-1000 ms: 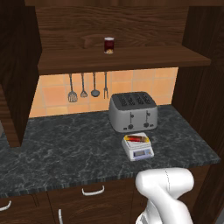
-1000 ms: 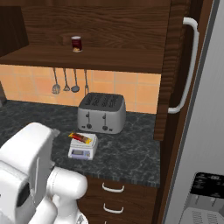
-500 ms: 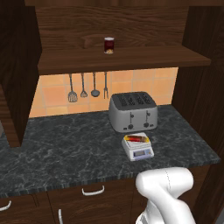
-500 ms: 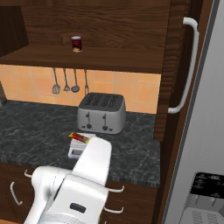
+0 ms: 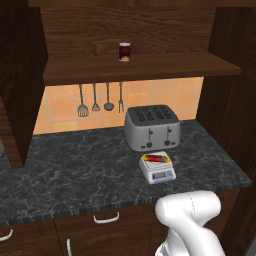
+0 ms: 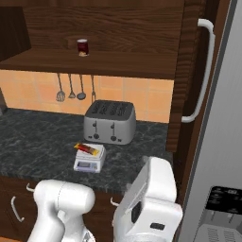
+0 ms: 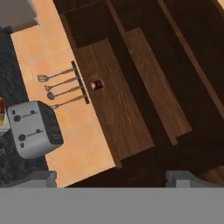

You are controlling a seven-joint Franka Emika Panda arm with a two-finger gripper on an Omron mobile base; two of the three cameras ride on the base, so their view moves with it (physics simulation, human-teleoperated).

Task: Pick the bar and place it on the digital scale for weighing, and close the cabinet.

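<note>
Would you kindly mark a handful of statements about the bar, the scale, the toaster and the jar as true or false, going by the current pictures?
1. The bar lies on the digital scale. True.
2. The digital scale stands behind the toaster, against the tiled wall. False: it stands in front of the toaster, nearer the counter's front edge.
3. The dark red jar stands on the wooden shelf above the counter. True.
4. The jar stands on the countertop beside the scale. False: it is up on the shelf.
5. Utensils hang on the wall under the shelf. True.
</note>
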